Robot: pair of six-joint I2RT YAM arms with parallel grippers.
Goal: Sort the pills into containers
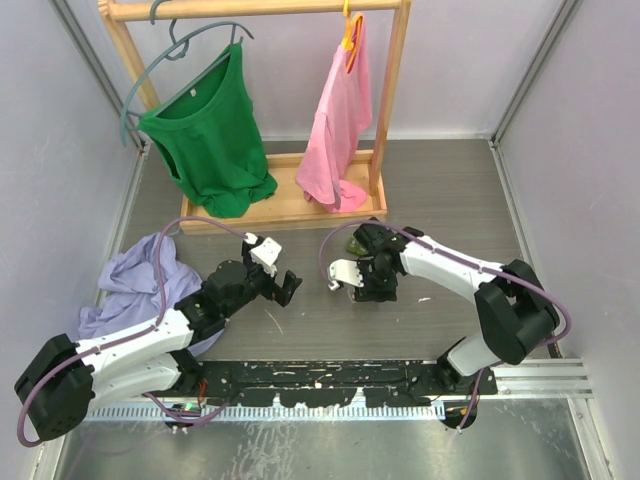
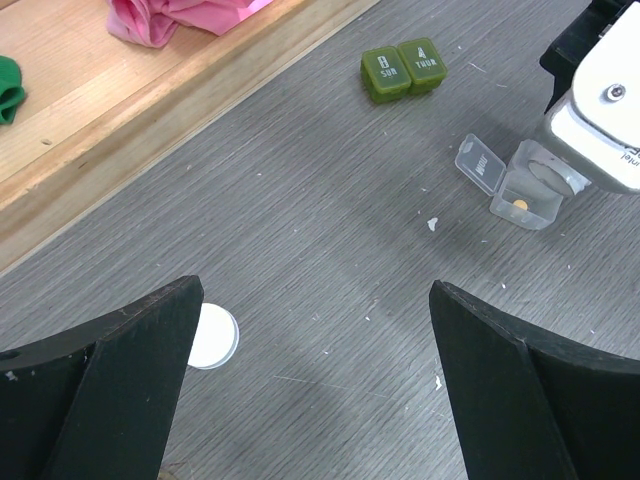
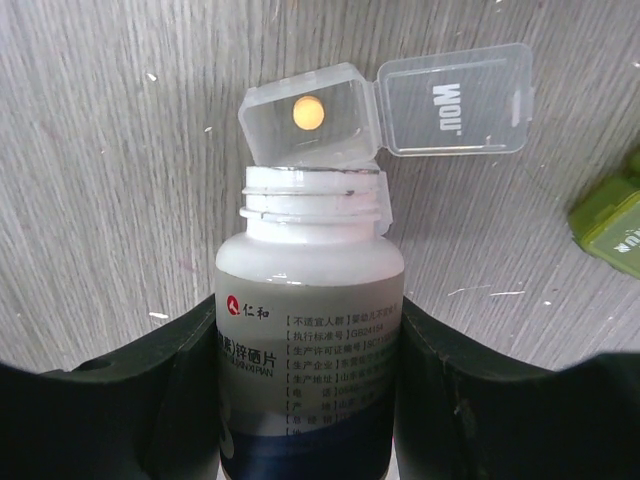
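Clear container [image 3: 310,118] below right jaws' tipped bottle [image 3: 310,330]

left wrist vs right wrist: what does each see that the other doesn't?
Left wrist only: white round cap, wooden rack base, pink garment, open left gripper. Right wrist only: label of the uncapped pill bottle clamped in the right gripper. Both: clear pill box, lid open, one yellow pill inside; green pill box.
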